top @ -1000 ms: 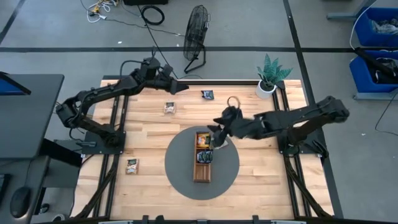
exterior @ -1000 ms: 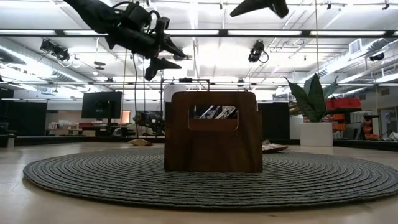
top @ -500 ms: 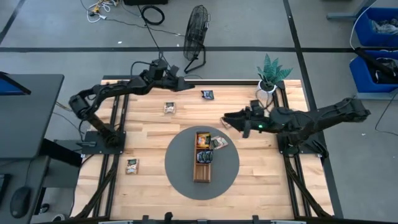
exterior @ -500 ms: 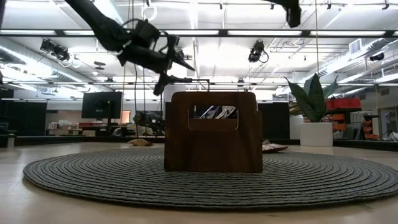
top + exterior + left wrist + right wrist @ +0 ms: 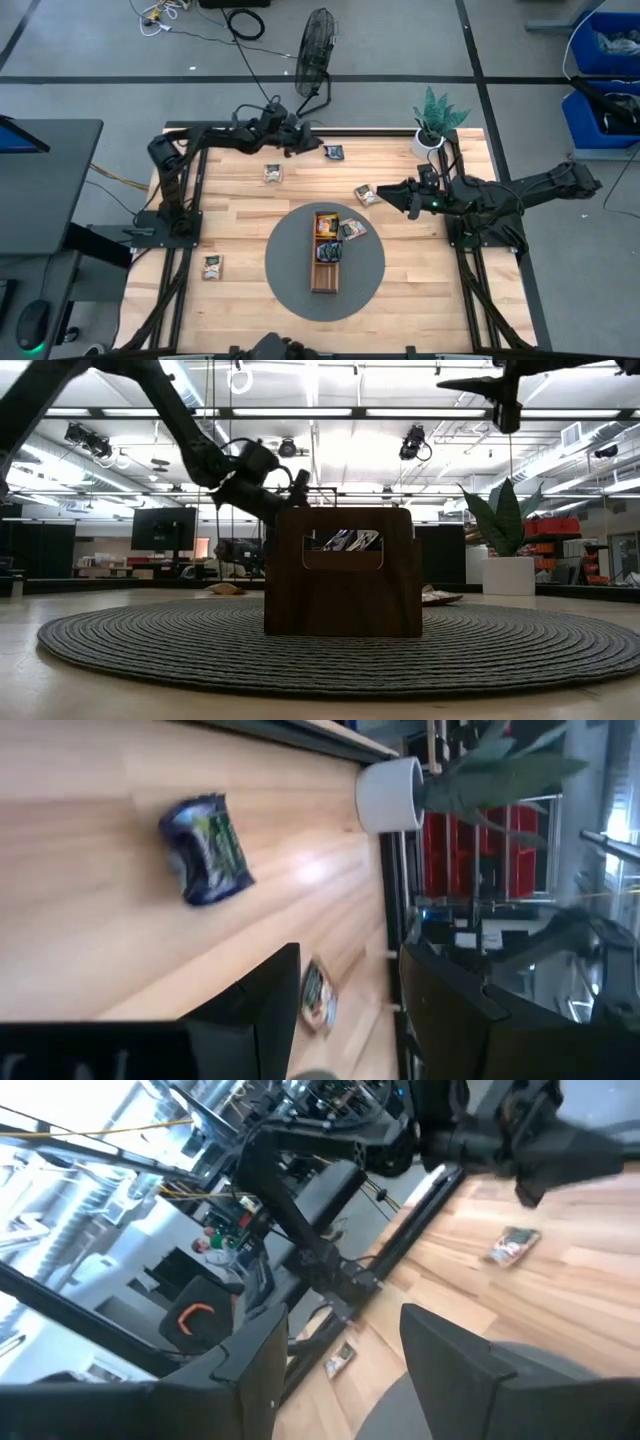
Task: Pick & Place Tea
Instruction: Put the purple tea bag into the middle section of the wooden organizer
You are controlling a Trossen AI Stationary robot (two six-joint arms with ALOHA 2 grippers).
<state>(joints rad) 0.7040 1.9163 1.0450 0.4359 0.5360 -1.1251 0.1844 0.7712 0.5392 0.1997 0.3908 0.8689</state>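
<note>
The brown divided tray [image 5: 325, 270] lies on a round grey mat [image 5: 290, 275] and holds sachets of tea in its far compartments [image 5: 327, 226]. Loose sachets lie flat: a dark blue one [image 5: 334, 152] [image 5: 205, 850] by the far edge, a tan one [image 5: 273, 173], one [image 5: 367, 193] right of the mat, one [image 5: 352, 229] on the mat beside the tray, and one [image 5: 212, 266] at the near left. My left gripper [image 5: 308, 143] [image 5: 347, 960] hangs open just left of the blue sachet. My right gripper [image 5: 382, 187] [image 5: 343, 1315] is open, up in the air by the sachet right of the mat.
A white pot [image 5: 428, 143] with a green plant stands at the far right corner. Black frame rails [image 5: 188, 200] run along the table's left and right sides. A floor fan [image 5: 316, 45] stands beyond the far edge. Bare wood lies at the near right [image 5: 430, 290].
My left gripper has sunk and gone toward the table's right along the far edge, up to the blue sachet, rolling as it went. My right gripper has drawn back from above the tray toward the right edge; a sachet now shows on the mat beside the tray.
</note>
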